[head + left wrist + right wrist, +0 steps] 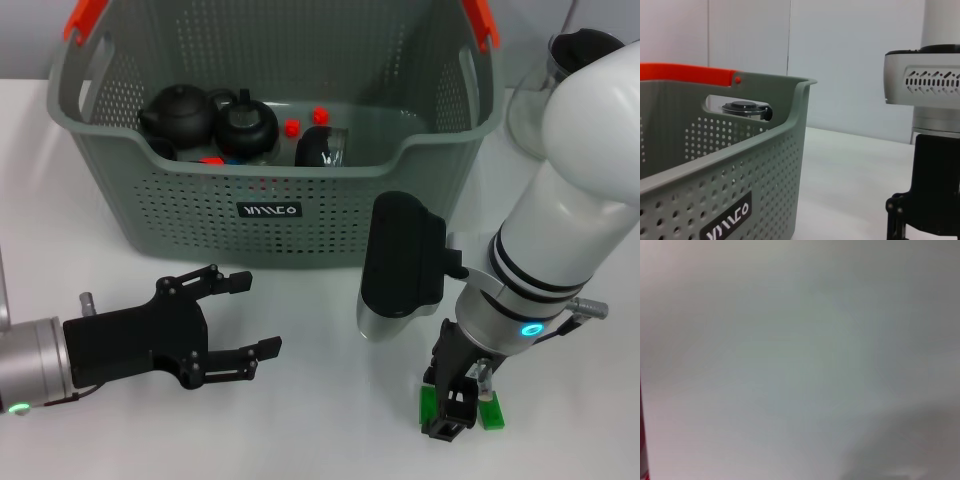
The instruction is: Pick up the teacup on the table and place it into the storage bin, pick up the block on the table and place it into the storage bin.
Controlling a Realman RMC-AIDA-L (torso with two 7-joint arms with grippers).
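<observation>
The right gripper is reaching straight down onto one green block on the white table.

Its black fingers are sitting around the block, with a second green block just to the right, but I cannot tell if they are squeezing it. The block is lying at about 5 o'clock in the head view, well apart from the storage bin. The left gripper is hovering at about 8 o'clock with its two fingers spread wide and nothing between them. The one grey-green bin is standing at 12 o'clock. Inside it are two black teapots, one dark teacup and a few small red pieces. One glass teapot is standing at 2 o'clock, beside the bin.
</observation>
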